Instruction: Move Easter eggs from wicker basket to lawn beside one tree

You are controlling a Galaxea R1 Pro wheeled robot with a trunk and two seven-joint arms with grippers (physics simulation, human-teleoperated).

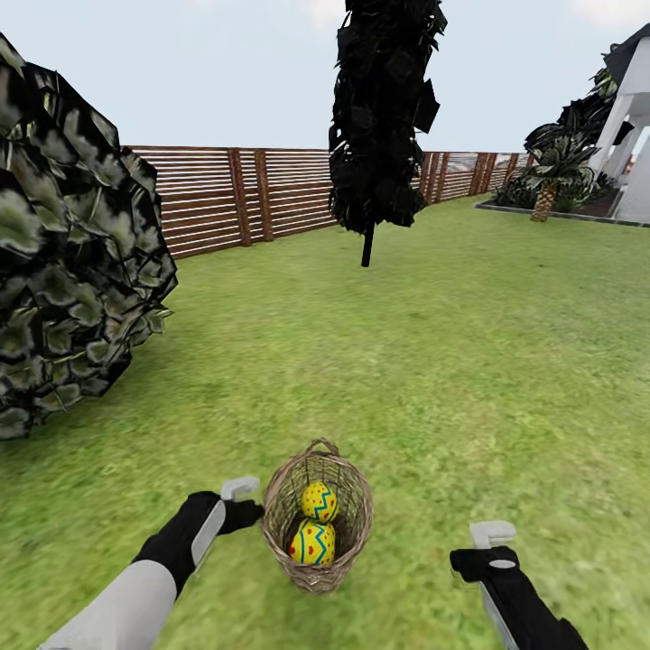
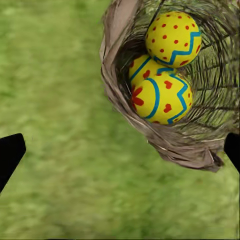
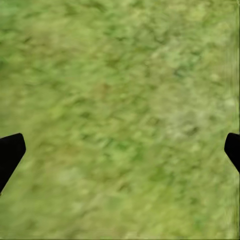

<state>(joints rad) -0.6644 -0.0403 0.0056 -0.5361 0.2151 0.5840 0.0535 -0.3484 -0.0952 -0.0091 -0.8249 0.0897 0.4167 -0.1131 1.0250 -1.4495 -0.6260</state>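
Note:
The wicker basket [image 1: 348, 552] stands on the lawn [image 1: 469, 361] just in front of me. In the left wrist view its rim [image 2: 116, 82] rings three yellow Easter eggs: one on top [image 2: 173, 37], one in front [image 2: 160, 97], and one half hidden beneath them [image 2: 140, 69]. Two of the eggs [image 1: 320, 501] [image 1: 312, 542] are visible from the head. My left gripper [image 1: 244, 502] hangs open beside the basket's left wall, its fingertips [image 2: 10, 155] wide apart over grass. My right gripper [image 1: 490, 546] is open over bare grass [image 3: 120, 100], well to the basket's right. The thick-trunked tree is out of view.
A large dark bush [image 1: 63, 253] crowds the left side. A dark narrow columnar tree [image 1: 384, 117] rises straight ahead, before a brown slatted fence [image 1: 235, 194]. A short palm [image 1: 546, 194] and the white house [image 1: 632, 126] sit at far right. Open grass stretches ahead and right.

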